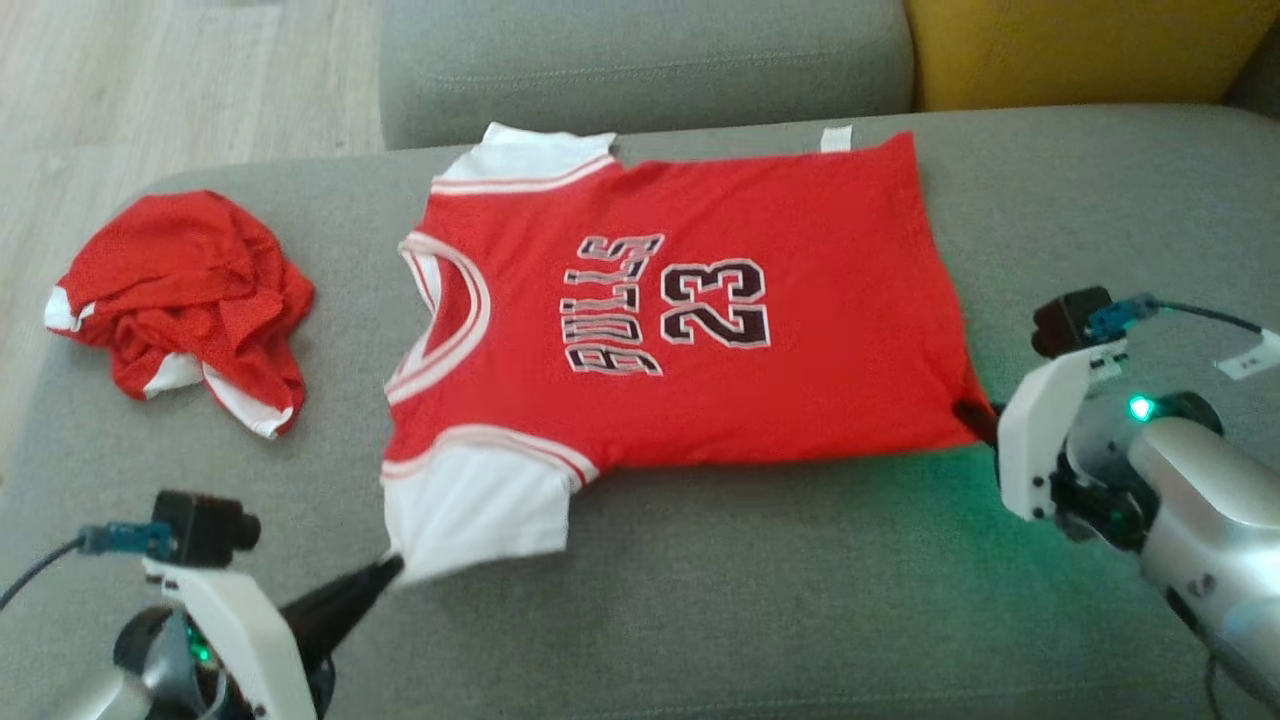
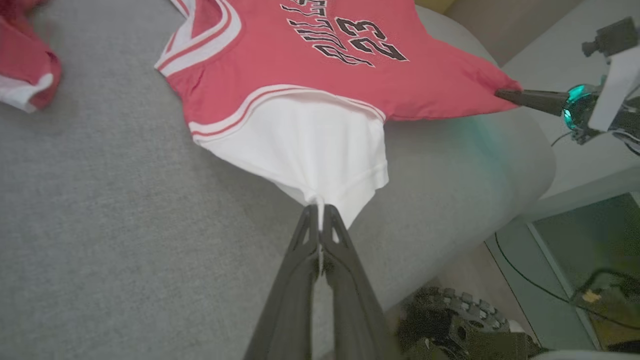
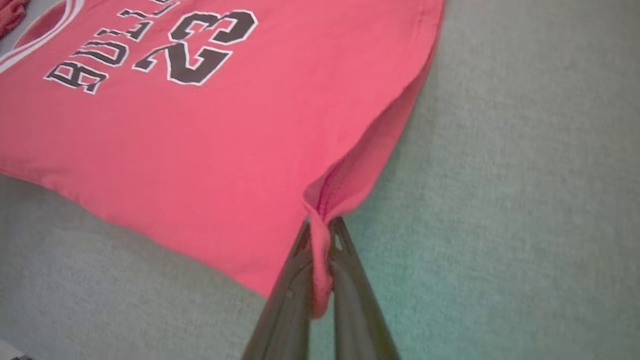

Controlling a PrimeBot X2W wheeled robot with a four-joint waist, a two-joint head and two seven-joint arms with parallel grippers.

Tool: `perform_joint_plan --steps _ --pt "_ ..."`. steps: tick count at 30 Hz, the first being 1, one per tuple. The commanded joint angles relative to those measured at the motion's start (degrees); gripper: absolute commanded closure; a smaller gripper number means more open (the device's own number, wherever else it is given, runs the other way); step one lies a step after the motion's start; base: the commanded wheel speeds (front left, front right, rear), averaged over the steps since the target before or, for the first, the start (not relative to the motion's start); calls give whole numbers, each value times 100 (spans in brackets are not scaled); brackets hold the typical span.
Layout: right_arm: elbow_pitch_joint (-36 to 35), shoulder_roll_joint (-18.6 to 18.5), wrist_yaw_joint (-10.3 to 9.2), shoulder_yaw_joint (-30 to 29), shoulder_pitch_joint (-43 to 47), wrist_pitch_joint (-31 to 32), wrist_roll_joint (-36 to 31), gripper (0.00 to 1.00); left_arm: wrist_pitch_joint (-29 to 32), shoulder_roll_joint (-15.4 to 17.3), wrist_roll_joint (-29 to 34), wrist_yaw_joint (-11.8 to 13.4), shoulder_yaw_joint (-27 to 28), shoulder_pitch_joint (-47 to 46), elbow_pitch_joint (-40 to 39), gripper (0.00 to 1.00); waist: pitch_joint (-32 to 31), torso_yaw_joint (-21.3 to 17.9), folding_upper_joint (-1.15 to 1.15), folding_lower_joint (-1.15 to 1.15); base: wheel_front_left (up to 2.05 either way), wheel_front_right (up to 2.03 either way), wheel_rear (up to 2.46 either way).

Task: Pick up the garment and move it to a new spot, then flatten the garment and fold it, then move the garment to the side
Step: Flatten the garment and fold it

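Two long dark fingers of the left gripper (image 1: pixel 385 572) sit at the near left, pressed tight together. They pinch the edge of the near white sleeve (image 1: pixel 475 510) of the red cloth basketball shirt (image 1: pixel 800 300), which has white sleeves and black "BULLS 23" on its front. That sleeve is pulled to a point where the fingers hold it.

At the near right, the right gripper (image 1: pixel 978 418) is closed tight too. It holds the near corner of the shirt's red bottom edge. A little fold of red cloth is squeezed between its fingers (image 3: pixel 290 285).

The shirt lies spread out, front up, in the middle of the big grey soft sofa seat (image 1: pixel 760 580). Its neck points left and its bottom edge points right. The far sleeve (image 1: pixel 520 160) lies flat near the sofa's back.

Over on the left of the same seat lies a crumpled red mesh cloth with white trim (image 1: pixel 190 300), well apart from the shirt. A yellow cushion (image 1: pixel 1080 50) is at the far right. Pale wood floor (image 1: pixel 150 80) shows at the far left.
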Motion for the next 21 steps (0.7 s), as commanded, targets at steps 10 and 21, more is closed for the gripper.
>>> perform_joint_plan --steps 10,21 --pt "-570 -552 -4 259 271 708 777 100 518 957 -868 0 114 252 -977 100 -209 -62 0 1 0 0 0" --pt "-888 -988 -4 438 479 1953 1349 100 1033 1438 -1575 0 -14 619 -1487 100 -356 -128 0 1 0 0 0"
